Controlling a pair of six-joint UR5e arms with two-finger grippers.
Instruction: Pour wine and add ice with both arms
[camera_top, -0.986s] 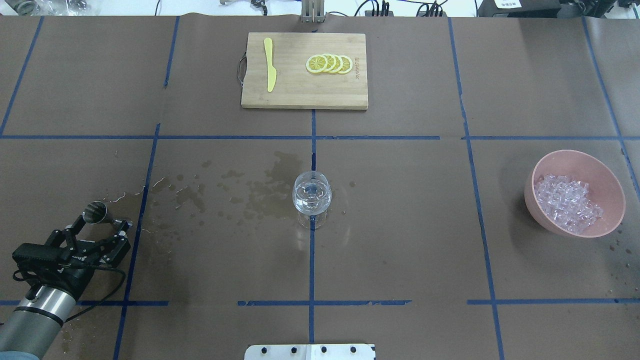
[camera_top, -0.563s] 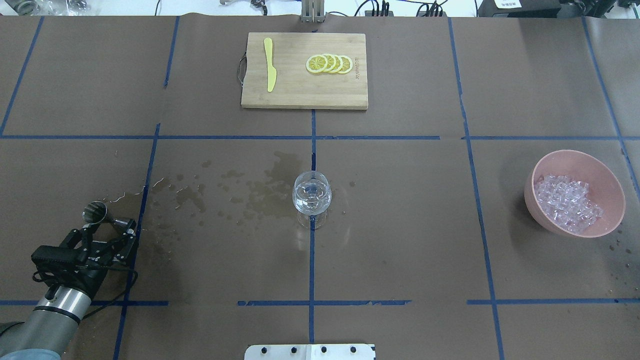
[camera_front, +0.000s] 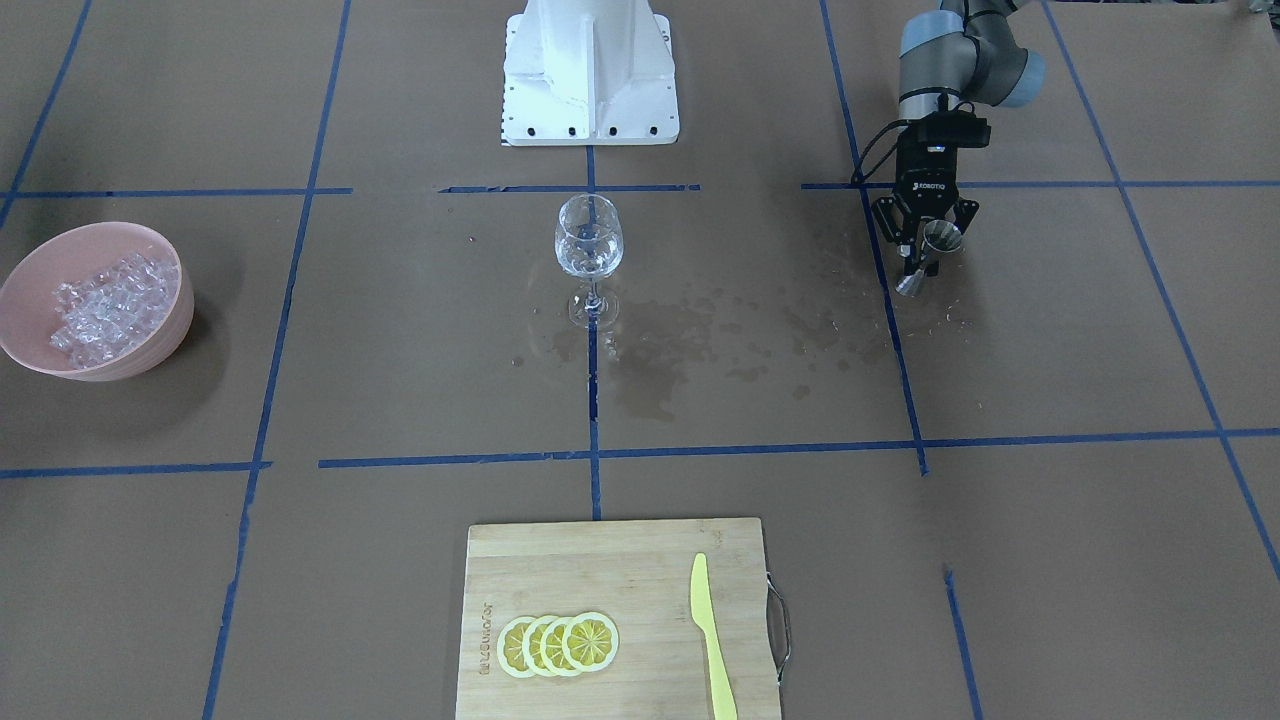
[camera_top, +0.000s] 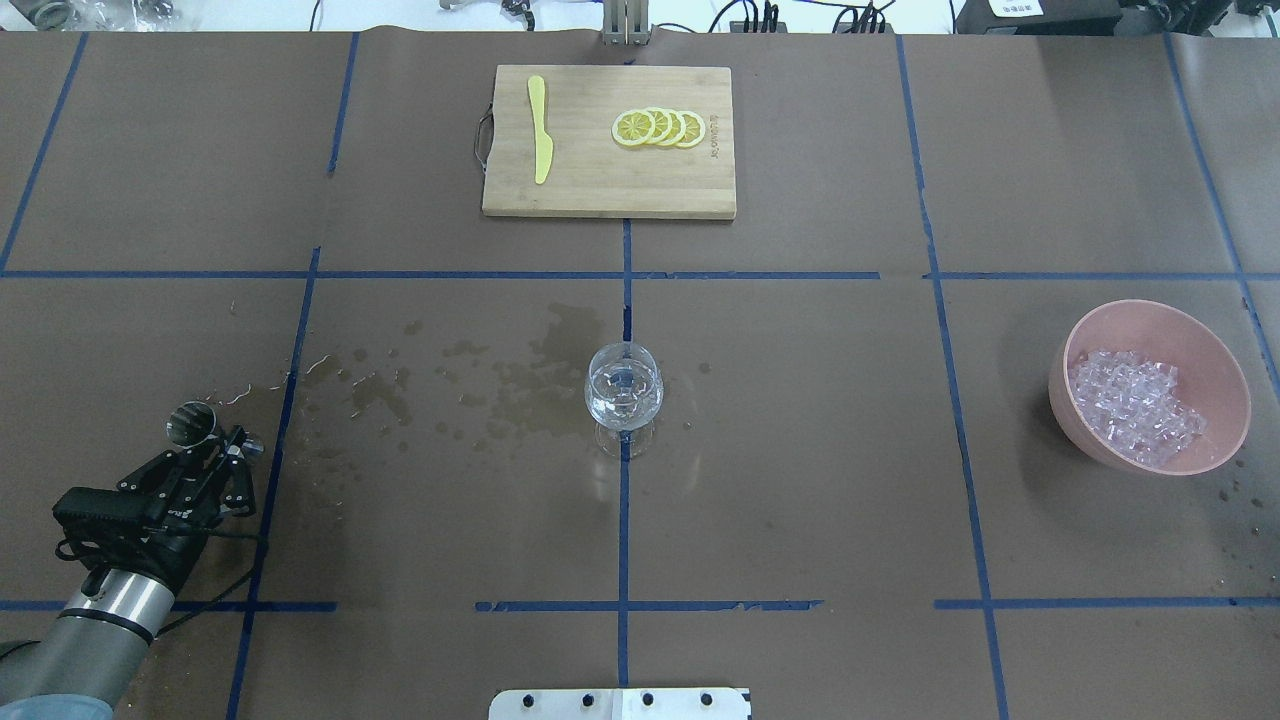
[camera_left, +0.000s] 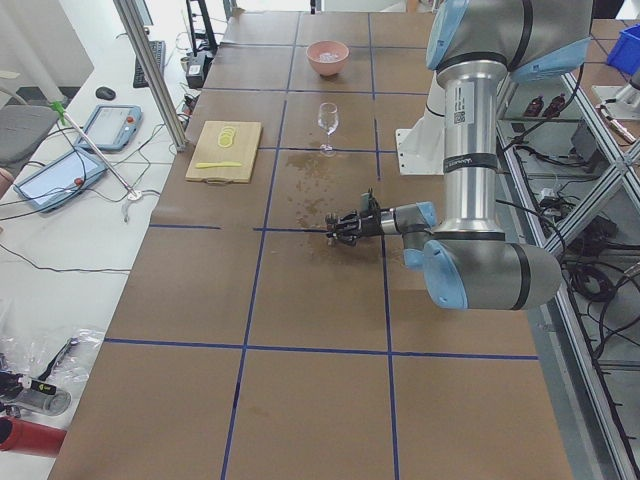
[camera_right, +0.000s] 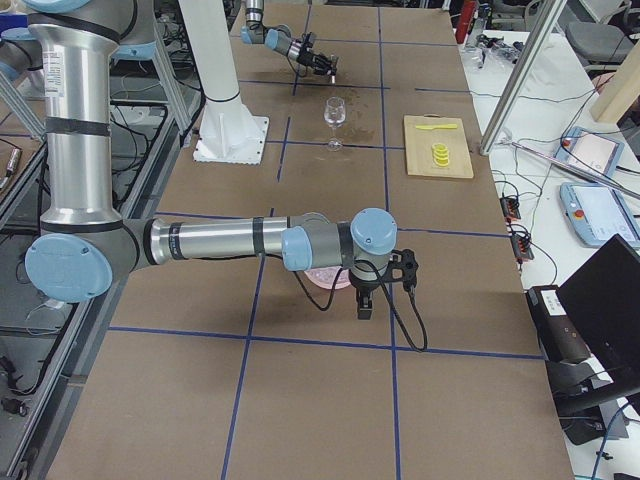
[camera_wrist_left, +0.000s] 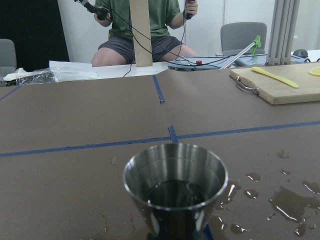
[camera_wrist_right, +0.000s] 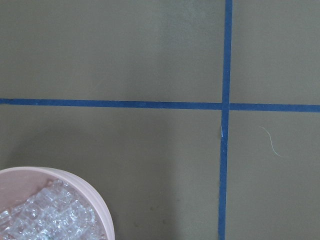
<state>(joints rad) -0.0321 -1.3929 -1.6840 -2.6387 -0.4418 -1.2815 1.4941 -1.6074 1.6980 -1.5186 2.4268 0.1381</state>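
Observation:
A steel jigger (camera_top: 192, 424) stands at the near left of the table, with a little liquid in it (camera_wrist_left: 175, 196). My left gripper (camera_top: 228, 448) is low at the jigger, its fingers closed in on its waist; it also shows in the front view (camera_front: 925, 262). A clear wine glass (camera_top: 623, 390) stands at the table's centre; I cannot tell whether it holds wine. The ice (camera_top: 1135, 405) is heaped in a pink bowl (camera_top: 1058, 390) at the right. My right gripper (camera_right: 362, 300) hangs above the table beside the bowl; it is open.
A wooden cutting board (camera_top: 608, 190) at the far centre carries lemon slices (camera_top: 658, 128) and a yellow knife (camera_top: 540, 130). Wet stains (camera_top: 520, 385) spread between the jigger and the glass. The white pedestal (camera_front: 590, 70) stands at the robot's side.
My left gripper's fingers, wide apart around the jigger a second ago, have drawn in on it. The jigger has stayed in place.

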